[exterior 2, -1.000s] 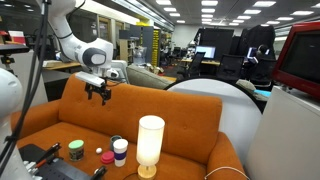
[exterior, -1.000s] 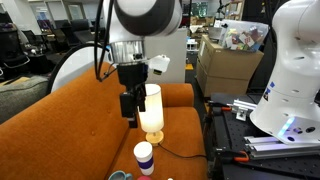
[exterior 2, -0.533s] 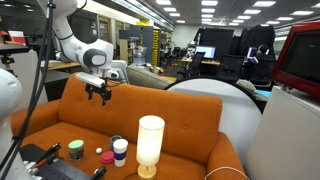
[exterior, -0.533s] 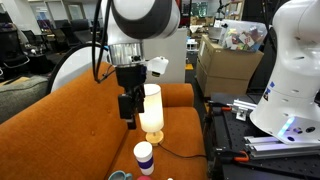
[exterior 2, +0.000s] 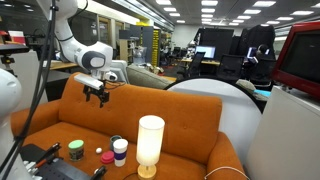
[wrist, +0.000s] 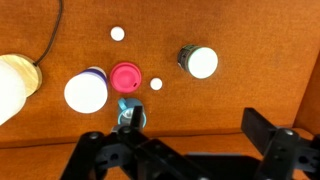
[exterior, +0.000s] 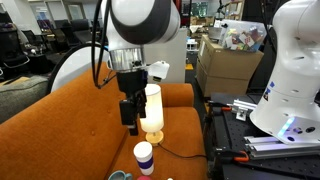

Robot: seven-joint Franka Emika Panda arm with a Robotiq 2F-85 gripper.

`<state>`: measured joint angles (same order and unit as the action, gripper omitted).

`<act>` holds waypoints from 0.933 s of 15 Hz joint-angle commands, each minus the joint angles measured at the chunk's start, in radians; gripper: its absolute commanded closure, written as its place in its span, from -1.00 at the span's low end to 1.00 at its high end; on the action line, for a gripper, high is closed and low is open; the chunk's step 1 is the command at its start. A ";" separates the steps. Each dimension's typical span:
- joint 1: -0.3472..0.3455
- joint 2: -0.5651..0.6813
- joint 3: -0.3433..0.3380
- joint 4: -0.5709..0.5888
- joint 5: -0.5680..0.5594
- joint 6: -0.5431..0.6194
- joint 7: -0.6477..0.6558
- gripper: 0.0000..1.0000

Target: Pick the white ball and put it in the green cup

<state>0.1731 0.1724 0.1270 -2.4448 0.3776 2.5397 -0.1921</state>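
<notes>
Wrist view shows the gripper (wrist: 185,152) spread wide, holding nothing. It could bump the pink disc (wrist: 125,77) and send the white ball (wrist: 156,84) rolling away.

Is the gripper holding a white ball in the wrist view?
No, the white ball beside the pink lid lies on the orange couch seat, apart from the open gripper.

On the orange couch seat (wrist: 250,40) stand a lamp (wrist: 14,88) far left, a banded cylinder (wrist: 85,92), a pink disc (wrist: 126,77), a white ball (wrist: 155,84) just beside it, another ball (wrist: 117,33) above, a green cup (wrist: 130,116) lower centre and a dark jar (wrist: 198,62) right.
</notes>
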 commanded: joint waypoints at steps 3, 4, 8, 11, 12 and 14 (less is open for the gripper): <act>-0.036 0.195 0.090 0.064 0.117 0.099 -0.023 -1.00; -0.040 0.234 0.101 0.073 0.116 0.129 -0.013 -1.00; -0.038 0.384 0.102 0.118 0.045 0.242 0.063 -1.00; -0.055 0.399 0.117 0.114 0.013 0.247 0.077 -1.00; -0.054 0.400 0.116 0.120 0.012 0.247 0.080 -1.00; -0.054 0.397 0.116 0.123 0.013 0.247 0.082 -1.00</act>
<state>0.1564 0.5654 0.2122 -2.3211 0.4390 2.7814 -0.1461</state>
